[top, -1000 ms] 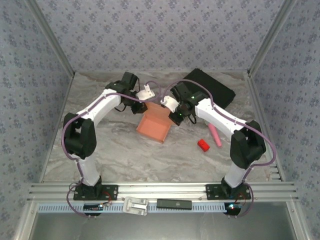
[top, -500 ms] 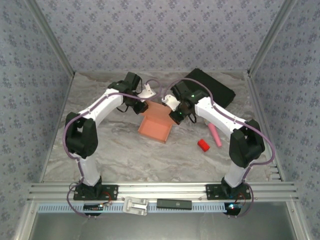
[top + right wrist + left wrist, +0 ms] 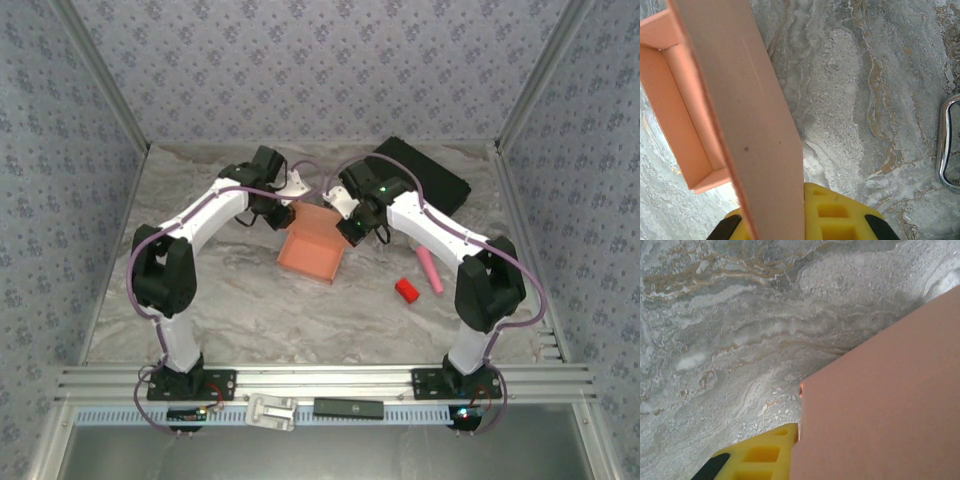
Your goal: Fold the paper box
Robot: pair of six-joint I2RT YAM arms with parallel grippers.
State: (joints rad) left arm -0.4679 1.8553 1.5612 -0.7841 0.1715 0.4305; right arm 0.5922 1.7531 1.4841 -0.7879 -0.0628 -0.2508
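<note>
The paper box [image 3: 312, 248] is a salmon-orange open tray on the marble table, with a tall panel standing at its far side. My right gripper [image 3: 348, 230] is at the box's right rear corner. In the right wrist view that panel [image 3: 755, 125] runs between my yellow fingers [image 3: 840, 215], which are shut on it, and the tray's inside [image 3: 680, 115] shows to the left. My left gripper [image 3: 283, 213] is at the box's left rear corner. In the left wrist view one yellow finger [image 3: 762, 455] touches the panel's edge [image 3: 880, 405], and the panel hides the other finger.
A black case [image 3: 425, 178] lies at the back right. A small red block [image 3: 406, 290] and a pink stick [image 3: 430, 272] lie right of the box. A metal ring [image 3: 947, 145] sits at the right edge of the right wrist view. Patterned walls enclose the table.
Both grippers have hardly moved at the box's rear corners. The box's base has barely moved.
</note>
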